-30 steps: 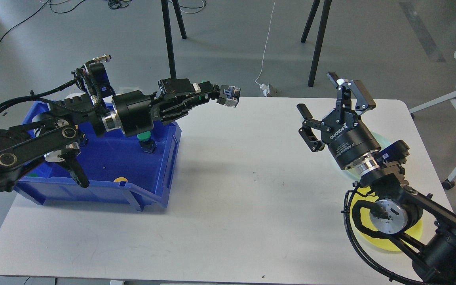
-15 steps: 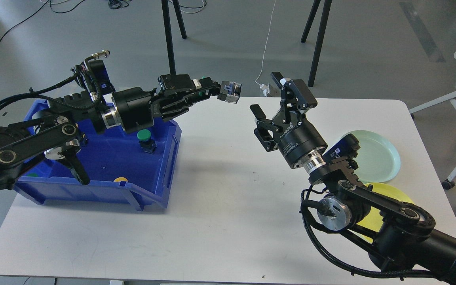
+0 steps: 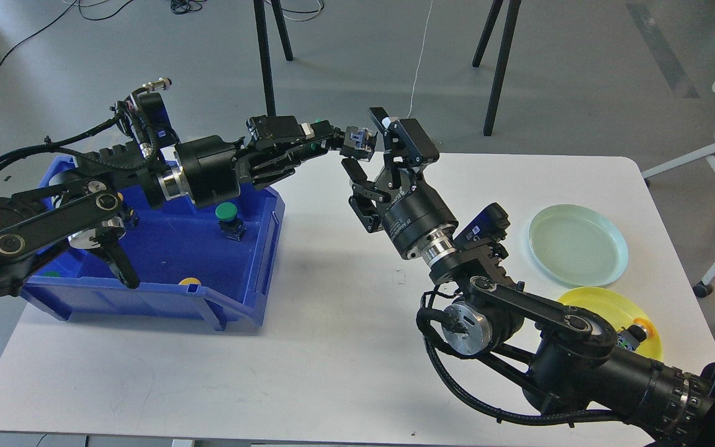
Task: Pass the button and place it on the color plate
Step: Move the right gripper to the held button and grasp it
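Left gripper [image 3: 340, 140] pinches the button [image 3: 359, 140] above the table's [image 3: 332, 347] far edge. Right gripper [image 3: 375, 149], jaws spread, brackets it, apparently without contact.

two black jointed arms with silver wrist rings, round joint caps, looped black cables and white lettering on the right gripper [image 3: 375, 152].

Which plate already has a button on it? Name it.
The yellow plate at the table's near right corner: an orange-capped button sits on it. The pale green plate behind it lies bare.
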Robot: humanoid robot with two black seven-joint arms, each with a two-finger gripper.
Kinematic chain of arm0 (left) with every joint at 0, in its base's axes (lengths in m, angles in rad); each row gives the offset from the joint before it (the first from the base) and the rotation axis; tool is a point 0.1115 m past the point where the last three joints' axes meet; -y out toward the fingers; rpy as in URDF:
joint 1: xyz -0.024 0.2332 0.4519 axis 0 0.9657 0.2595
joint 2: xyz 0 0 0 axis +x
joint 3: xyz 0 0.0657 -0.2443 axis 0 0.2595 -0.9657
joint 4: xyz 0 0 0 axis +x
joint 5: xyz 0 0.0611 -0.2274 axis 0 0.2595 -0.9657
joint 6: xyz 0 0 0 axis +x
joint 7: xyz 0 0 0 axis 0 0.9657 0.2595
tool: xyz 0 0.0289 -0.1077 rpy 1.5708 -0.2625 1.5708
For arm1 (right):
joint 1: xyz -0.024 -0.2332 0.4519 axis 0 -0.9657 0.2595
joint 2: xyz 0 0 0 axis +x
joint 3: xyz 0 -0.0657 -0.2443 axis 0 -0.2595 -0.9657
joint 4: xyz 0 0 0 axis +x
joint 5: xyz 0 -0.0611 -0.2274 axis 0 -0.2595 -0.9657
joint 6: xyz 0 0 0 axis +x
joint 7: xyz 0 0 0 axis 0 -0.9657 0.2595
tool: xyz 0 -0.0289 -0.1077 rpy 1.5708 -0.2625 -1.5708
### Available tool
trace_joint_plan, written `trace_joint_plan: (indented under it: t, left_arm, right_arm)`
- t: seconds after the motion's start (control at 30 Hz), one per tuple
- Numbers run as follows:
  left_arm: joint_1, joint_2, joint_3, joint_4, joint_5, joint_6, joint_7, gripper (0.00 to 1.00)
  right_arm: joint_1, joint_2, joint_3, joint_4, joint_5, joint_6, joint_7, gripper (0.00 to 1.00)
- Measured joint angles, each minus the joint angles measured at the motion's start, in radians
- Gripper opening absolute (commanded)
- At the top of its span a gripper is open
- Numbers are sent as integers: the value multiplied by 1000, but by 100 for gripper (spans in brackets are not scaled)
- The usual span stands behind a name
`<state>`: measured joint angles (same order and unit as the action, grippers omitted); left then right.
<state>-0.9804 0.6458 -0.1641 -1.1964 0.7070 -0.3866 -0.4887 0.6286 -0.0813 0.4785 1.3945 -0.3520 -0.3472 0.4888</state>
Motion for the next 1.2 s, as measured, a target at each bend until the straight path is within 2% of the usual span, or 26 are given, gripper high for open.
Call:
trace_joint_plan:
  t: [0.07, 0.23, 0.4, 0.53, 0.6, 0.63, 0.73, 0.77, 0.93, 1.2]
  left_arm:
    - [0, 0, 0, 0, 0, 0, 0, 7]
    - [0, 0, 0, 1, -1, 0, -1, 7]
    - [-1, 1, 0, 2, -1, 0, -1, 8]
    - [0, 1, 1, 2, 0, 0, 0, 10]
    - [1, 0, 1, 2, 0, 0, 0, 18]
    - [1, 0, 1, 2, 0, 0, 0, 27]
    - [2, 0, 1, 2, 0, 0, 0, 64]
    - [2, 0, 1, 2, 0, 0, 0, 67]
    - [2, -1, 1, 1, -13, -1, 2, 75]
    - [2, 0, -1, 2, -21, 0, 0, 76]
  right_arm:
    - [0, 3, 0, -1, -1, 1, 0, 55]
    - [-2, 3, 0, -1, -27, 2, 0, 38]
    - [-2, 3, -22, -1, -56, 2, 0, 27]
    - [1, 5, -33, -1, -73, 2, 0, 22]
    - [1, 6, -35, -1, -78, 2, 0, 21]
    - [1, 7, -35, -1, -78, 2, 0, 20]
    - [1, 7, -35, 0, -79, 1, 0, 20]
    - [1, 7, -35, 0, -79, 1, 0, 19]
    - [0, 5, -35, 5, -81, 1, 1, 18]
    - [-13, -5, -27, 4, -78, -2, 0, 17]
